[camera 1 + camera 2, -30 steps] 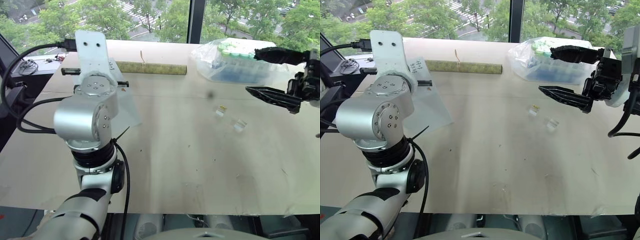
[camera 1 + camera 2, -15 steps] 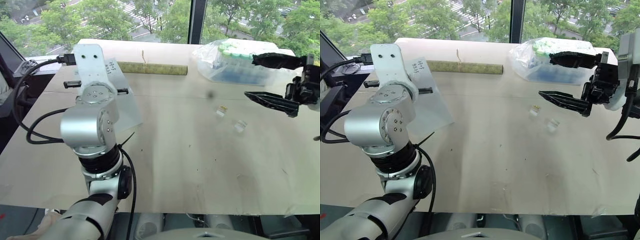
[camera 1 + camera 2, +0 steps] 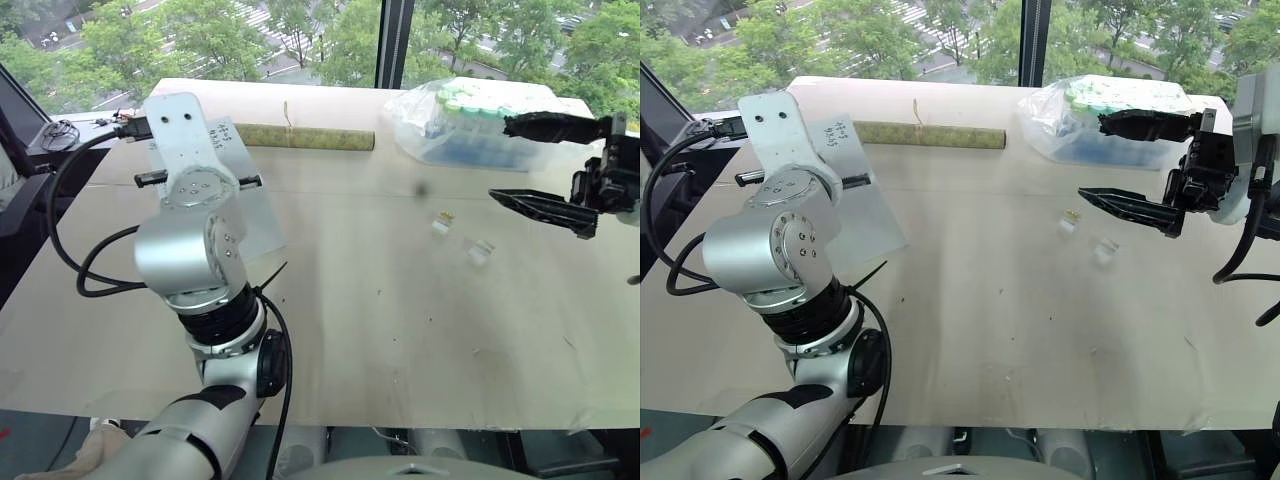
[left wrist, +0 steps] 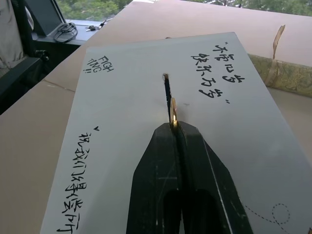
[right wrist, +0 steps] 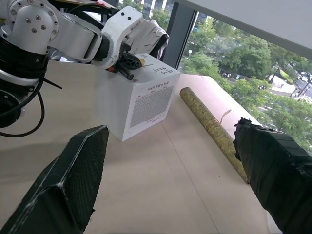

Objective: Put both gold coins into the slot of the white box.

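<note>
Step in hand: insertion of the first small shiny gold coin (image 4: 173,113) into the short thin black slot (image 4: 167,92) in the top face of the white cube-shaped box (image 4: 122,126).
Left gripper (image 4: 174,125): the two black fingers are pressed together on the coin, which stands on edge at their tips, directly over the near end of the slot. Whether the coin edge already touches the box top cannot be told.
Box location: on the tan board surface (image 3: 400,330), at about 10 o'clock in the head view, beneath the left wrist.
Right gripper (image 3: 1115,160): the fingers stand wide apart and hold nothing; it hovers above the surface at about 2 o'clock, pointing toward the box.
Second coin: a small gold speck (image 3: 447,216) lies at about 1 o'clock beside a small clear plastic piece (image 3: 481,251), just beside the lower right finger, apart from it. A clear bag of tubes (image 3: 460,125) sits behind.
Next move calls for: judged from the alignment, keep the coin plane parallel to the slot, lower it until the edge enters, then part the fingers slightly to let it drop. Any twist would likely seat the coin flat on the box top.
Remaining: second coin not yet picked up.
</note>
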